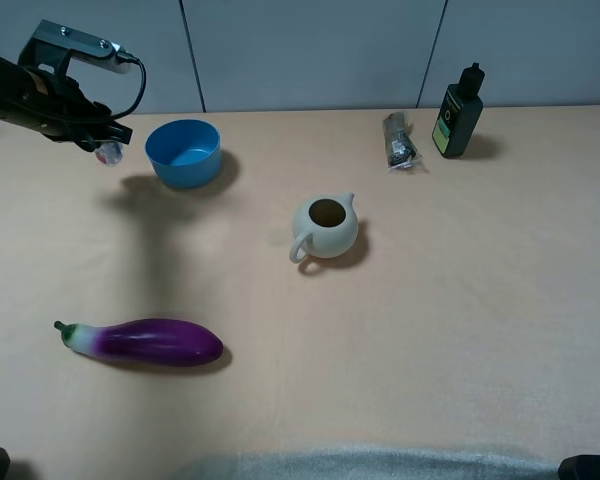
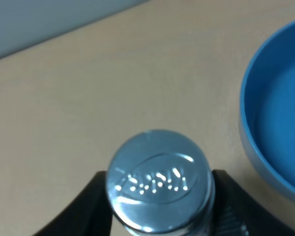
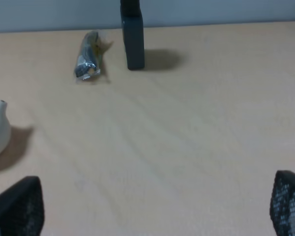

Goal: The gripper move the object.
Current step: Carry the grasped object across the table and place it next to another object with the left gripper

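Observation:
My left gripper is at the far left of the table, raised above it, just left of the blue bowl. It is shut on the small clear bottle. In the left wrist view the bottle's silver cap fills the space between the two black fingers, with the blue bowl's rim beside it. My right gripper is open and empty, raised above the table's near right side; only its black fingertips show.
A cream teapot stands mid-table. A purple eggplant lies at the front left. A dark green bottle and a crumpled foil packet are at the back right; both show in the right wrist view: bottle, packet.

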`<state>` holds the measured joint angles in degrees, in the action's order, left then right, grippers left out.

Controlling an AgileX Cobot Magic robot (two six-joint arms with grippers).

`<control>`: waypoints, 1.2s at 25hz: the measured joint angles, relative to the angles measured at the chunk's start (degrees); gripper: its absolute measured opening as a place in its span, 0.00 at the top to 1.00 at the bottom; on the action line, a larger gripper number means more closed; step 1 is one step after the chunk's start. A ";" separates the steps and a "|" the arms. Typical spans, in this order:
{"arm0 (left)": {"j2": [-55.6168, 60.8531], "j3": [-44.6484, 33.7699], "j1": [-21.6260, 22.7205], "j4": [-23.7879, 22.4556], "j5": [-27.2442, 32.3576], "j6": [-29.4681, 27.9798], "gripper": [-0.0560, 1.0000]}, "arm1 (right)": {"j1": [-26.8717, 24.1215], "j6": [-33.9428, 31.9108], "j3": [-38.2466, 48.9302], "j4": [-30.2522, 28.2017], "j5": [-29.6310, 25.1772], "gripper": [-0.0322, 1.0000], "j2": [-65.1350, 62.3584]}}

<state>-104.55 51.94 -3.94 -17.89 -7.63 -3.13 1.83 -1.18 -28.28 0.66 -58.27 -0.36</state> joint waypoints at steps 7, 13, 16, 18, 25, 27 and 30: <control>-2.79 -0.32 0.56 0.00 -4.38 2.35 0.54 | 0.00 0.00 0.00 0.00 0.07 0.30 0.00; -4.93 -0.32 0.56 0.00 -7.85 3.72 0.54 | 0.00 0.00 0.00 0.00 0.07 0.30 0.00; -5.70 -0.32 0.56 0.00 -8.21 3.84 0.54 | 0.00 0.00 0.00 0.00 0.07 0.30 0.00; -5.70 -0.32 0.56 0.00 -8.10 3.86 0.54 | 0.00 0.00 0.00 0.00 0.07 0.30 0.00; -5.70 -0.32 0.56 0.00 -7.68 3.91 0.54 | 0.00 0.00 0.00 0.00 0.07 0.30 0.00; -5.70 -0.32 0.56 0.00 -7.36 3.91 0.54 | 0.00 0.00 0.00 0.00 0.07 0.30 0.00; -5.70 -0.32 0.56 0.00 -7.25 3.91 0.54 | 0.00 0.00 0.00 0.00 0.01 0.30 0.00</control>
<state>-110.24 51.62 -3.38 -17.89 -14.88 0.78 1.83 -1.18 -28.28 0.66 -58.26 -0.36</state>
